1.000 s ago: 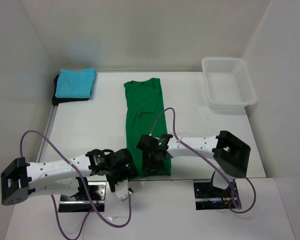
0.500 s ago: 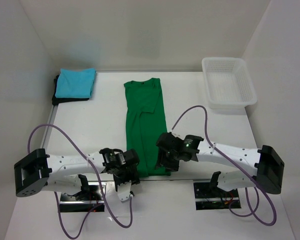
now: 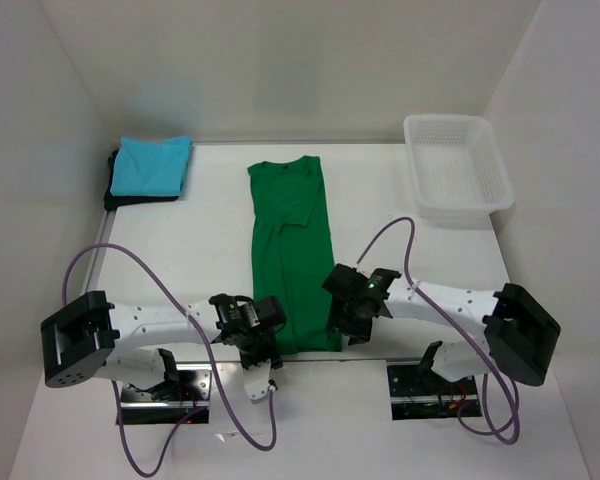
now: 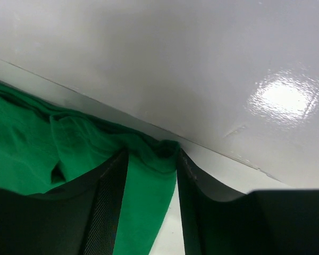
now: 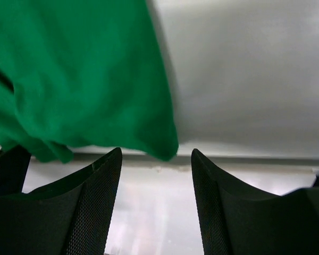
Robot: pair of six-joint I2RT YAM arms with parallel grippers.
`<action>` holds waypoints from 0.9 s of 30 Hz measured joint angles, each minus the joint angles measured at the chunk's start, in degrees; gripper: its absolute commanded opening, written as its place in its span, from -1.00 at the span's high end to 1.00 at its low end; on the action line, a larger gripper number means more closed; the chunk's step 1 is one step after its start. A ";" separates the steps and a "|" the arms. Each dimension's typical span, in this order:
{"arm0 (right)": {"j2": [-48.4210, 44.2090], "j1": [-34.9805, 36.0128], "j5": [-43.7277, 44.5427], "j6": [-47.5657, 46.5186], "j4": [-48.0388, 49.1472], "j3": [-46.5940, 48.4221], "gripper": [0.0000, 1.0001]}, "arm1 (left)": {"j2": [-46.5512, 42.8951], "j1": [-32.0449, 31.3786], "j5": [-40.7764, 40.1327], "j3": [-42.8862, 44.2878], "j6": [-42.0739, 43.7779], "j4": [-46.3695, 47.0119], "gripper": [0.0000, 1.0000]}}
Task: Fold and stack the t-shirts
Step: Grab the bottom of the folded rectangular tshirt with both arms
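Note:
The bright green t-shirt, folded into a long strip, lies down the middle of the table with its hem at the near edge. My left gripper is at the hem's near-left corner. In the left wrist view its jaws are half closed, with the green cloth bunched between the tips and a sliver of table beside one finger. My right gripper stands open at the near-right corner. That corner of the cloth lies just ahead of its tips. The turquoise t-shirt rests folded on the black one at far left.
A white mesh basket stands at the far right corner. White walls enclose the table on three sides. The table's near edge runs right under both grippers, and purple cables loop beside each arm.
My left gripper has moved right onto the hem's left corner and its jaws have narrowed. My right gripper has slid from over the shirt out to the hem's right corner.

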 measured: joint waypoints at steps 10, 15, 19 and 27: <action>8.20 -2.80 -2.27 -5.31 6.25 -0.04 0.00 | 0.04 -0.02 0.92 -1.33 -0.31 3.80 0.76; 6.45 -2.80 -3.04 -5.77 6.29 -0.52 0.00 | 0.02 0.00 0.96 -1.53 -1.79 4.70 0.96; 2.60 -2.80 -4.00 -5.57 6.40 -2.86 0.00 | -0.24 0.00 1.07 -1.60 -3.13 5.01 0.96; 2.45 -2.80 -6.58 -5.22 7.78 -5.81 0.21 | -0.59 0.00 1.11 -1.79 -4.70 5.46 0.96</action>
